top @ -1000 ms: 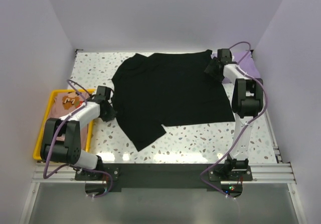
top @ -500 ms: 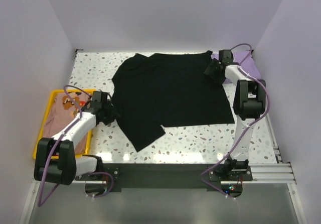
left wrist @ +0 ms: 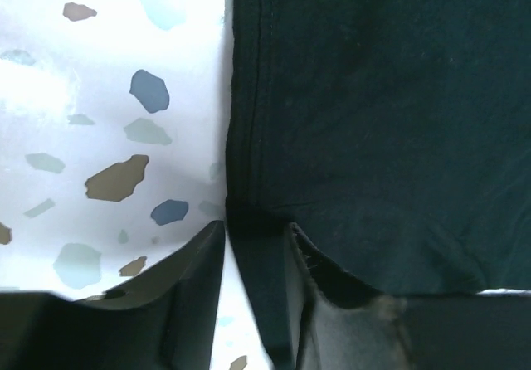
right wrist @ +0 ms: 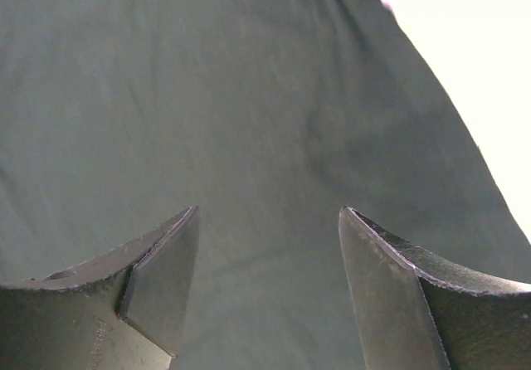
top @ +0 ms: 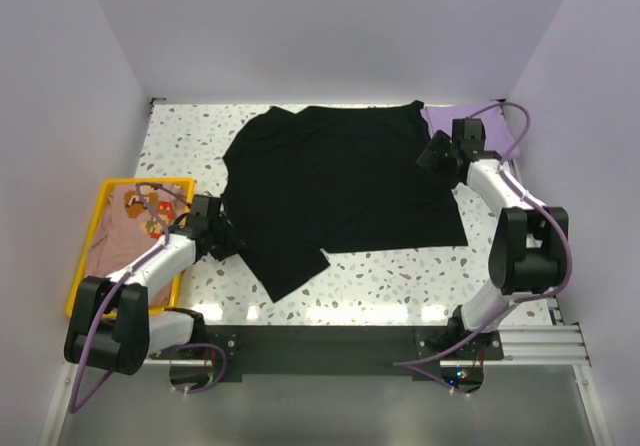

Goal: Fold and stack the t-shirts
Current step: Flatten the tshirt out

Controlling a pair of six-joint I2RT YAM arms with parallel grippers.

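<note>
Shifted away from the worktop's [top: 400, 276] far right corner, the right end effector [top: 438, 156] hovers, fingers spread wide, above the black t-shirt [top: 340, 186] lying mid-worktop; the left end effector [top: 222, 236] is closing on its hem near the left edge.

Matt black cloth t-shirt [top: 340, 181] on glossy, smooth speckled table [top: 400, 276]

Bright even light, glare on the speckled table [top: 400, 276], black t-shirt [top: 340, 181] a detailless dark mass, wrist views softly blurred.
</note>
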